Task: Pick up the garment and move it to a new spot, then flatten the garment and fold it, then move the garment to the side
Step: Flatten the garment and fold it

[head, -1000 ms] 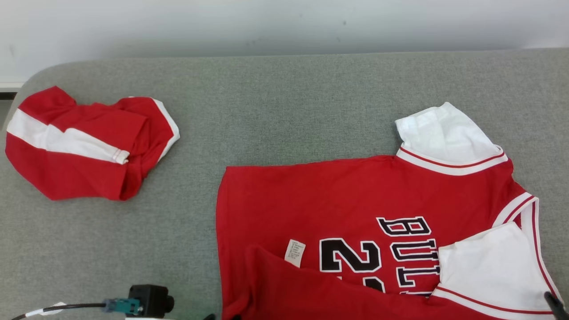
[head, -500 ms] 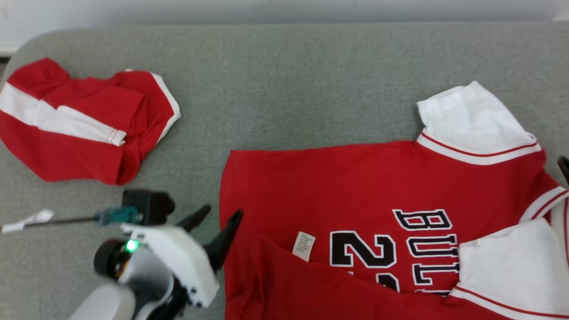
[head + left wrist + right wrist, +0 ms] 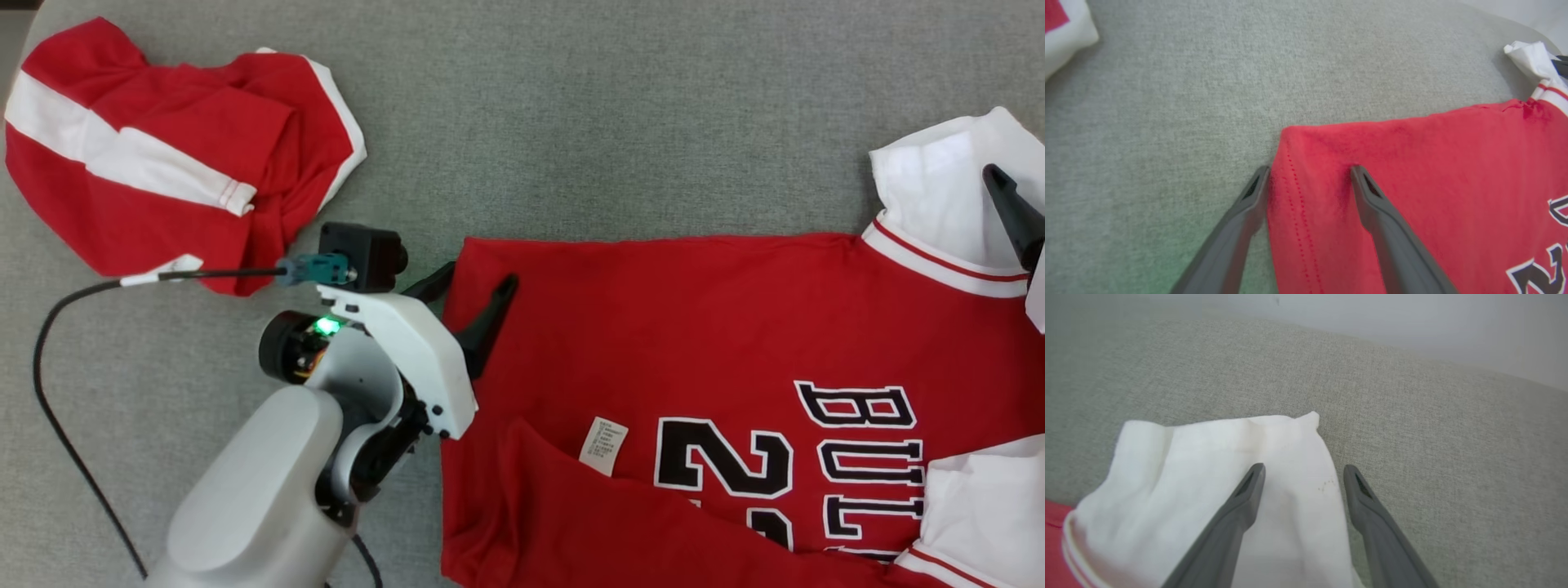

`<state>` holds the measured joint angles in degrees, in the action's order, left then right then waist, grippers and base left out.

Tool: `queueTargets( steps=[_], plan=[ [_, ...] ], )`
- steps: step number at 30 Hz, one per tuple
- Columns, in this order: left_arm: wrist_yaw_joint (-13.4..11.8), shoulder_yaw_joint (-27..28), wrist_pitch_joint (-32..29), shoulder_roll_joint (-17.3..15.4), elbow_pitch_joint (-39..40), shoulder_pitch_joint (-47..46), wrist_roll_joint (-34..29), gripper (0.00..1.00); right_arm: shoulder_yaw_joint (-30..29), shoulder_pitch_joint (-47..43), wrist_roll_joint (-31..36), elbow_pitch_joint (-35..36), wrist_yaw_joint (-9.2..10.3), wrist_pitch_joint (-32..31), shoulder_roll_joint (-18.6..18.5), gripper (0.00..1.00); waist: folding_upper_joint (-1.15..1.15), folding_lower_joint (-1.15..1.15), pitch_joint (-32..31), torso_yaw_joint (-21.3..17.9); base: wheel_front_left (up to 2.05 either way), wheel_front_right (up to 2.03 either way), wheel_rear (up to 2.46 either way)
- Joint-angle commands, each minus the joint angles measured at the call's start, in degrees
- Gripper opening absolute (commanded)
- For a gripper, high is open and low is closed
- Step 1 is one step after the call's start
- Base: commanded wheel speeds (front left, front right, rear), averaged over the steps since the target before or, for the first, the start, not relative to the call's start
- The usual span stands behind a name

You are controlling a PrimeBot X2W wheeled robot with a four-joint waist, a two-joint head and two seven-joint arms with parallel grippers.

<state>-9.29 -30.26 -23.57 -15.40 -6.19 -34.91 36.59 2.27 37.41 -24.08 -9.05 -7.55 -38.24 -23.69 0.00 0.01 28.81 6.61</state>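
The garment point(image 3: 694, 327), a red jersey with black-and-white lettering and a small white tag point(image 3: 604, 445), lies spread on the grey surface, its near edge folded over. My left gripper point(image 3: 472, 287) is open at the garment's far left corner point(image 3: 1306, 147). One finger rests on the grey cloth beside the hem and the other lies over the red fabric. My right gripper point(image 3: 1303, 468) is open over the far white sleeve point(image 3: 1188, 477), with one finger above the sleeve and the other just past its edge. One dark right finger point(image 3: 1012, 214) shows at the head view's right edge.
A second red-and-white cloth point(image 3: 163, 163) lies crumpled at the far left, close to my left wrist. A black cable point(image 3: 57, 343) loops from that wrist over the grey surface point(image 3: 612, 122). A pale wall point(image 3: 1412, 318) rises behind the table's far edge.
The head view has tilted down and shifted. My left arm has come up into view, its open fingers reaching the garment's corner. My right finger has moved from the near sleeve to the far one.
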Motion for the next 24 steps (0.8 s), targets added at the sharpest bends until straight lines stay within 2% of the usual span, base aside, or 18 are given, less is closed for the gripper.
queueTargets(
  steps=[1, 7, 17, 18, 19, 20, 24],
  plan=[
    [0.5, -0.8, -0.3, 0.5, -1.9, -0.2, 0.0, 1.0, 0.2, 1.7, 0.8, -1.4, 0.13, 0.4, -0.1, 1.0, 0.0, -0.01, 0.3, 0.2, 0.0, 0.0, 0.0],
    [2.2, -2.0, -0.7, 1.7, -5.3, -2.5, 0.3, 1.0, 2.5, 4.5, 0.2, -5.9, 0.13, 0.0, 0.4, 1.0, 0.0, -0.01, 0.7, 0.3, 0.0, 0.0, 0.0],
    [4.7, -5.2, -4.1, 2.7, -7.3, -3.1, 1.5, 0.98, 6.2, 5.3, -3.2, -8.5, 0.13, 0.1, -0.3, 1.0, 0.0, -0.01, 0.7, -0.1, 0.0, 0.0, 0.0],
    [5.0, -5.5, -4.2, 3.0, -7.2, -3.1, 1.6, 0.31, 6.8, 5.5, -3.5, -8.6, 0.13, 0.1, -0.3, 0.83, 0.0, -0.01, 0.7, -0.2, 0.0, 0.0, 0.0],
    [5.3, -5.7, -4.2, 3.3, -7.1, -3.1, 2.0, 0.0, 7.3, 5.6, -3.8, -8.7, 0.13, 0.4, -0.3, 0.21, 0.0, -0.01, 0.7, -0.2, 0.0, 0.0, 0.0],
    [5.9, -6.2, -4.6, 3.5, -7.1, -3.2, 2.4, 0.0, 7.9, 5.8, -4.2, -8.8, 0.13, 0.6, -0.3, 0.0, 0.0, -0.01, 0.7, -0.2, 0.0, 0.0, 0.0],
    [6.2, -5.3, -4.2, 3.4, -6.1, -4.3, 2.8, 0.0, 9.0, 7.6, -4.3, -9.2, 0.13, 4.1, -1.4, 0.0, 0.0, -0.01, 0.6, -0.1, 0.0, 0.0, 0.0]
  ],
)
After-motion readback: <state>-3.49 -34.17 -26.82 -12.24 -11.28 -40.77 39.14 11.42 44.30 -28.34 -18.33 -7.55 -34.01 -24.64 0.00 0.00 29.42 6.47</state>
